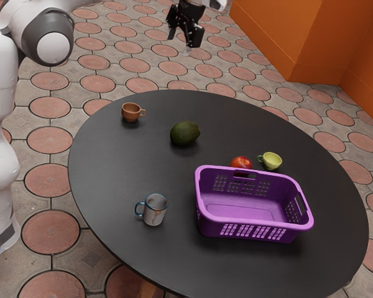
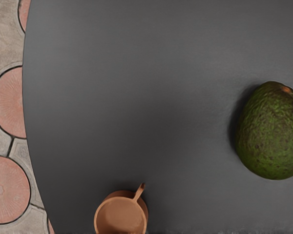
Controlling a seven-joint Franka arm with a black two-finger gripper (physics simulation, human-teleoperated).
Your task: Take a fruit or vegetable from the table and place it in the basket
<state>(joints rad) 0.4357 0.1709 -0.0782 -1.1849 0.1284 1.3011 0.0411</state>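
See at the exterior view's left the white arm (image 1: 1, 93), rising over a floor (image 1: 46, 139) of round red tiles. Find on the round dark table (image 1: 124, 180), at the far left, a small brown cup (image 1: 132, 112), upright, with handle turned right. In the wrist view, look down into this same cup, well apart from the avocado, with dark tabletop between. Note at the near left a streaked pale mug (image 1: 155, 210), upright, blue at the rim, with handle turned left. Place the avocado (image 1: 184, 133) on the table's far part, between the brown cup and the red fruit or vegetable, lying free of the grasp. Read the gripper (image 1: 179, 44), high above the table and well apart from the avocado, as released, with fingers spread and holding nothing. Spot the red fruit or vegetable (image 1: 240, 162) on the table just behind the basket's far rim, partly hidden by it; cannot tell about contact. See the purple basket (image 1: 255, 222) standing upright at the near right. Find just right of the red piece a yellow-green cup (image 1: 272, 161), with handle turned left toward it. See at the far right an orange wall (image 1: 298, 37).
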